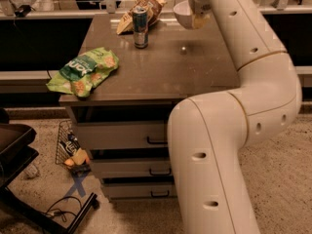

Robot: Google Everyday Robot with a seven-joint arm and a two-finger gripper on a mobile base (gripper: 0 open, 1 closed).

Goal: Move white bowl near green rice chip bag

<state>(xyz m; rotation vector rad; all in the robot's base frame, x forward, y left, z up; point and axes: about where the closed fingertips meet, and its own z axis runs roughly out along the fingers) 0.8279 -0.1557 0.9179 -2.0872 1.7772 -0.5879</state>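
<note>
White bowl at gripper, far right; green rice chip bag front-left
</note>
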